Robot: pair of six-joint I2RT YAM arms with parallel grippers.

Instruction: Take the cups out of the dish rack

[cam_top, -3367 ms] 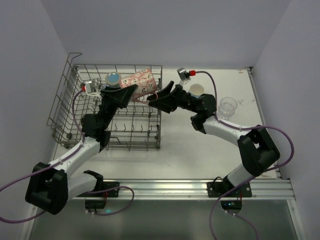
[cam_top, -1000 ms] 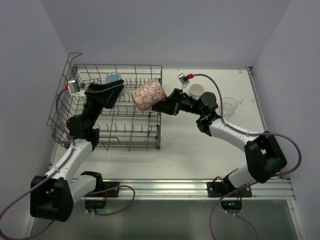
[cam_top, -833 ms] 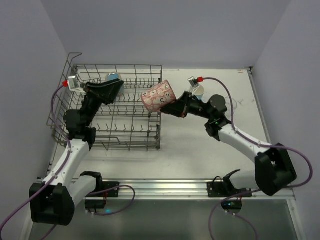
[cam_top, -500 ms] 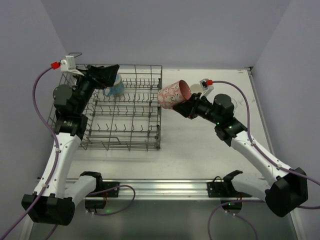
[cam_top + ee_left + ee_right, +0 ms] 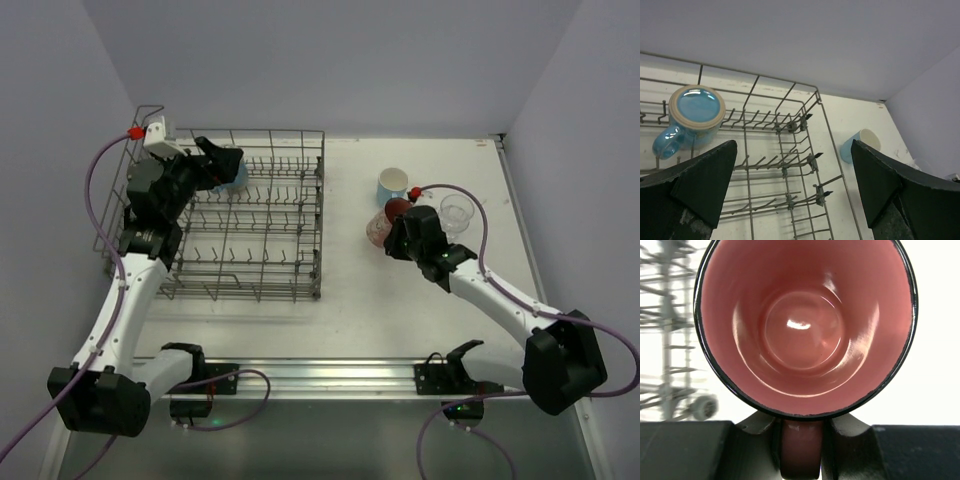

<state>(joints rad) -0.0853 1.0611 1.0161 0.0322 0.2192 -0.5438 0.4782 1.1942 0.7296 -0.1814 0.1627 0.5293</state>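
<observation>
Pink cup (image 5: 802, 330): shiny pink inside, dark rim.
Right jaws: clenched on its handle.
Left jaws: wide open over the dish rack (image 5: 320, 200).

**A:** In the right wrist view, how much of the pink cup (image 5: 802, 335) is shown?

**B:** Only the inside, most of the rim and the handle. The upper edge cuts its rim, and the outer wall is hidden. A pink strip sits pinched between the fingers (image 5: 847, 432) of the right gripper (image 5: 800, 435) and leaves by the lower edge. It is the handle.

**A:** And to the left of those fingers?

**B:** The dish rack (image 5: 670, 340), all blurred.

**A:** From the top camera?

**B:** The right arm covers the fingers, but much of the cup shows.

**A:** The left gripper (image 5: 792, 147)?

**B:** In its wrist view, the lower and side edges cut both fingers (image 5: 695, 175).
</observation>
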